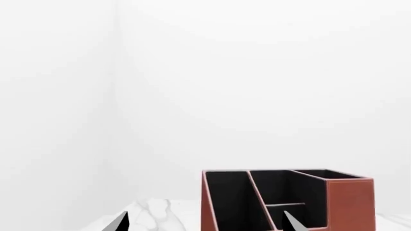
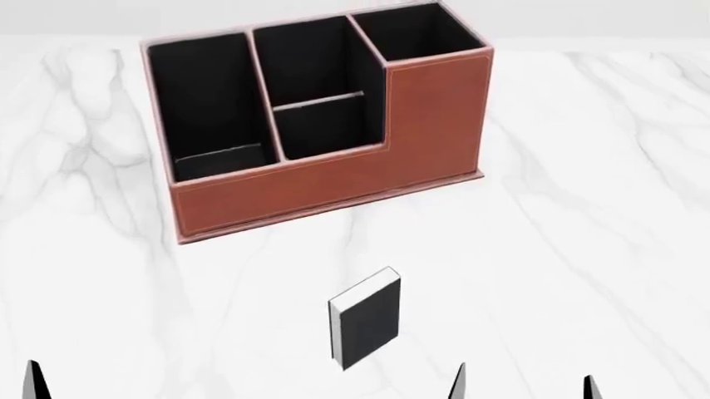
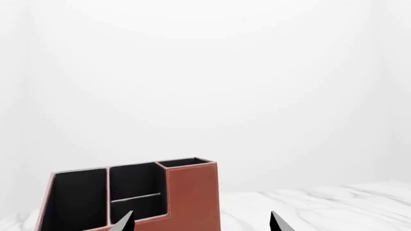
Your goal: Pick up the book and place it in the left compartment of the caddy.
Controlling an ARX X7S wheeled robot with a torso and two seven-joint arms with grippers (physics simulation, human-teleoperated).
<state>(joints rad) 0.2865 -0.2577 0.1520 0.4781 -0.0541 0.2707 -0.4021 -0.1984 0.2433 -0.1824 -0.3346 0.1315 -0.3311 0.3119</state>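
Marble table [image 2: 599, 208], book [image 2: 367, 318] lengthwise toward caddy [image 2: 332, 179]

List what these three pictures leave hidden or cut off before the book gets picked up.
- Book: seen only in the head view; both wrist views look over it.
- Left gripper: only fingertips show, cut by the bottom edge.
- Right gripper: the same, arm unseen.
- Caddy: its base is cut off in both wrist views.
- Left compartment: its floor is partly hidden behind the front wall in the head view.
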